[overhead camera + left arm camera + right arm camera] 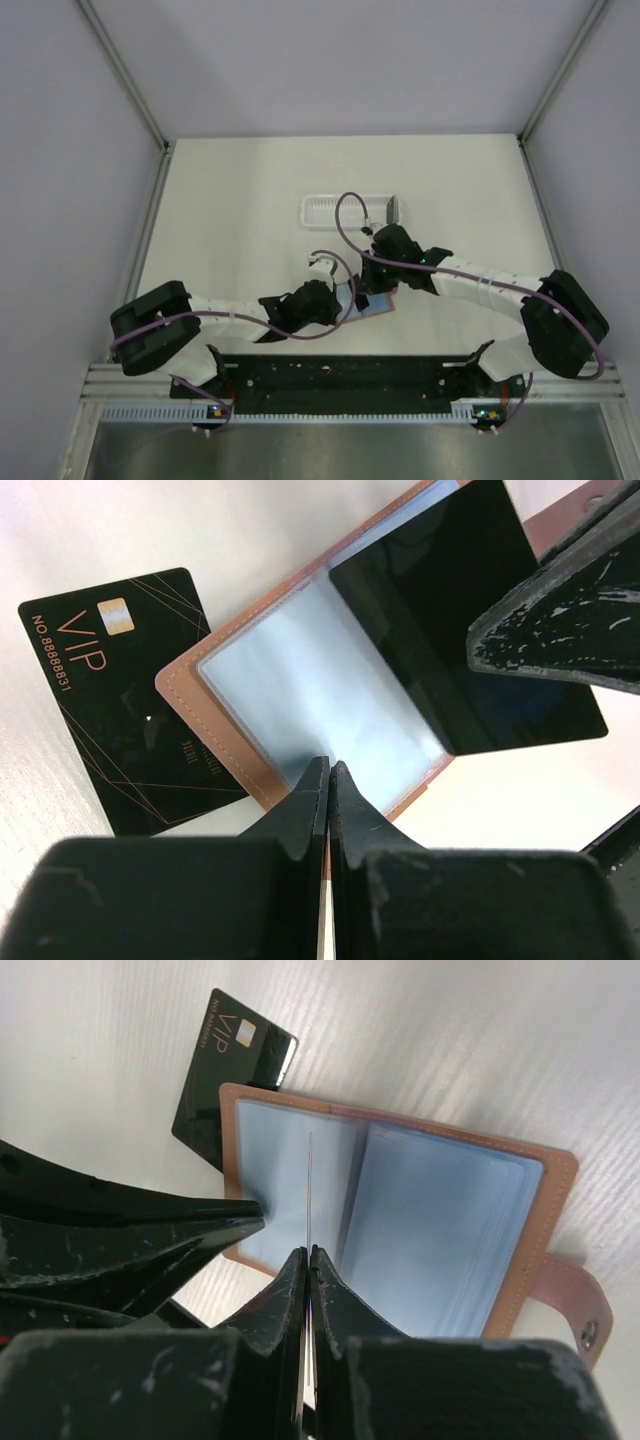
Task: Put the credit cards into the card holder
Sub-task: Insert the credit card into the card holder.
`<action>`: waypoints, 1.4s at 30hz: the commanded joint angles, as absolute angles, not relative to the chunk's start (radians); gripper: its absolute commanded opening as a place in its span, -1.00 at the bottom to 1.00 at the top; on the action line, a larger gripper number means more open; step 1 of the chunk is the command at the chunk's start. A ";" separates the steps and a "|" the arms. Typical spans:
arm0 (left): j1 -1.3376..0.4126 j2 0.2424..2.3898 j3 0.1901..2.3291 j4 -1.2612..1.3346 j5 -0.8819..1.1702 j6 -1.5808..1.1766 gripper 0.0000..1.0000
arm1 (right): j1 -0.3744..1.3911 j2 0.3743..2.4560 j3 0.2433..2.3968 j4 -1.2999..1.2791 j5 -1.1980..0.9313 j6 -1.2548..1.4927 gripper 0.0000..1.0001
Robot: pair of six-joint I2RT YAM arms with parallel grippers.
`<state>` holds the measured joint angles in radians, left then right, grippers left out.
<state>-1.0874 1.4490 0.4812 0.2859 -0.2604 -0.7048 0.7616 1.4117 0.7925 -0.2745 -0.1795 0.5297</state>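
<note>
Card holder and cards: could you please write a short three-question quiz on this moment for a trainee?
1. True or false: the card holder lies open on the table.
2. Which gripper grips the plain black card? A. the left gripper; B. the right gripper; C. neither.
3. Fill the gap: one corner of the VIP card is tucked ____ the card holder.
Key: 1 true; 2 B; 3 under.
</note>
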 commanded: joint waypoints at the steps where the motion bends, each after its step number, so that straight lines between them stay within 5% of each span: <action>1: -1.089 1.437 0.448 0.298 -0.275 -0.718 -1.00 | 0.736 1.315 0.729 -0.164 -0.168 0.515 -1.00; 42: -1.091 1.410 0.426 0.281 -0.288 -0.724 -1.00 | 0.655 1.491 0.715 -0.083 -0.336 0.549 -1.00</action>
